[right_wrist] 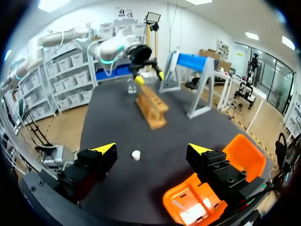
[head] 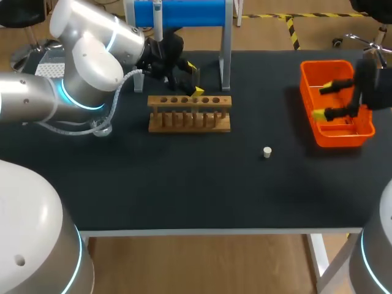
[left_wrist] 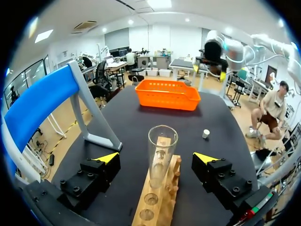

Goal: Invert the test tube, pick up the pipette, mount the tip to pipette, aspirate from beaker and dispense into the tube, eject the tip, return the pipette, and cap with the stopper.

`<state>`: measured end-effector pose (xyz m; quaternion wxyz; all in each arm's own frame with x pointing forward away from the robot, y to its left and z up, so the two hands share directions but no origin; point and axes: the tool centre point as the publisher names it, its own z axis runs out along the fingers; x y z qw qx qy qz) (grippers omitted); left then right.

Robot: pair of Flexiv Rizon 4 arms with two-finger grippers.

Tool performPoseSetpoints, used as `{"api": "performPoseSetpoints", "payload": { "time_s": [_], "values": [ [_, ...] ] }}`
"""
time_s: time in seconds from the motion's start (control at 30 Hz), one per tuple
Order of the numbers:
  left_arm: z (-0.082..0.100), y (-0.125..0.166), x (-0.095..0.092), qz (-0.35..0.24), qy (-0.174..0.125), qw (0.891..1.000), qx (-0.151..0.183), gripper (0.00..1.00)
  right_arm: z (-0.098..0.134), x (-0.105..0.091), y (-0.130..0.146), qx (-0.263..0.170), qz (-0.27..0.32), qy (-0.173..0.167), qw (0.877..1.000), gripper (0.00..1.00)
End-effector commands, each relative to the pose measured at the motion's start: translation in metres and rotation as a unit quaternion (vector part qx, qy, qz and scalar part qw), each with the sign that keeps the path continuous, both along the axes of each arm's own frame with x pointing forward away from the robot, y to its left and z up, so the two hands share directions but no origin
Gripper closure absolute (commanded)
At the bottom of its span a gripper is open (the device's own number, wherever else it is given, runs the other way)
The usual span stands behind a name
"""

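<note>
**Clerk:** Item one, the test tube?
**Keeper:** It stood upright in a middle hole of the wooden rack, with its open mouth upward. The other holes in view held nothing.

**Clerk:** Item two, the left tool?
**Keeper:** It was at the rack's far side, by the foot of the blue stand. Its fingers were spread wide, one on each side of the test tube. Neither yellow tip touched the glass, and it held nothing.

**Clerk:** Item three, the right tool?
**Keeper:** It hung over the orange tray at the counter's right end. Its fingers were spread too, and nothing was between them.

**Clerk:** Contents of the tray?
**Keeper:** There were pale objects on its floor, too unclear to name.

**Clerk:** Item four, the stopper?
**Keeper:** It was small and white and lay loose on the dark counter. It was between the rack and the tray, well apart from both and nearer the front edge.

**Clerk:** Item five, the beaker?
**Keeper:** It was clear glass and stood on the counter just beyond the rack's left end, below the left arm. It did not touch the rack.
</note>
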<state>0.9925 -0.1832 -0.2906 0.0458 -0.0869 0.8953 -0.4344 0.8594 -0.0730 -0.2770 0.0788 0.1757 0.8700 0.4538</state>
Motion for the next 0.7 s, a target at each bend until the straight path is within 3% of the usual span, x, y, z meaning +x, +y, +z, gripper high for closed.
{"api": "performPoseSetpoints", "payload": {
  "time_s": [0.03,0.27,0.7],
  "values": [
    [0.001,0.0,0.001,-0.001,0.002,1.0,0.002,0.0,-0.019,-0.023,0.004,-0.008,-0.009,-0.007,1.0,0.0],
    [0.001,0.0,0.001,-0.001,0.002,1.0,0.002,0.0,-0.05,-0.032,0.019,-0.021,-0.012,-0.002,1.0,0.0],
    [0.001,0.0,0.001,-0.001,0.002,1.0,0.002,0.0,-0.084,-0.033,0.051,-0.022,-0.023,0.0,0.999,0.0]
  ]
}}
